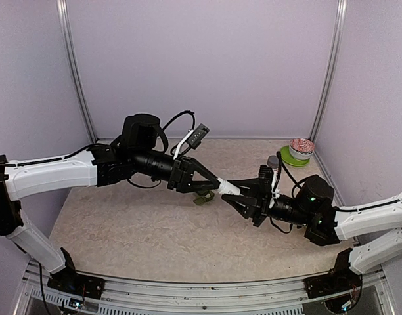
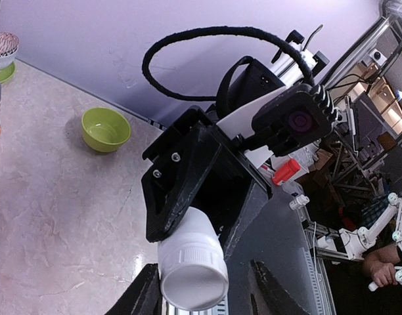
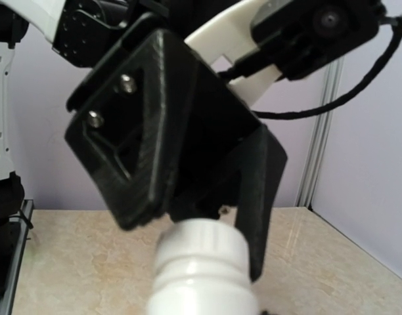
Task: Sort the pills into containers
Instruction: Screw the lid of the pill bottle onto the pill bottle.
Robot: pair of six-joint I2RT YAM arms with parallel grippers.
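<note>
Bottle [image 1: 228, 188], white, above the table [image 1: 122, 223], right tool [image 1: 235, 195] clenched on it, left tool [image 1: 214, 186] around its free end, grip unclear

Soft, even light from above fills the top view: the table [image 1: 122, 223] is bright, the arms drop only faint, blurred shadows on it, and the walls [image 1: 201, 65] show no glare. The posts [image 1: 75, 79] lean apart towards the top edge. In the left wrist view the near bottle [image 2: 191, 272] is slightly soft and almost washed out, while the bowl [image 2: 106, 129] is sharp with a soft shadow beside it. The right wrist view is the poorest: the left gripper [image 3: 198, 226] is a fairly sharp, detailed black mass against the pale wall, but the bottle is out of focus.
</note>
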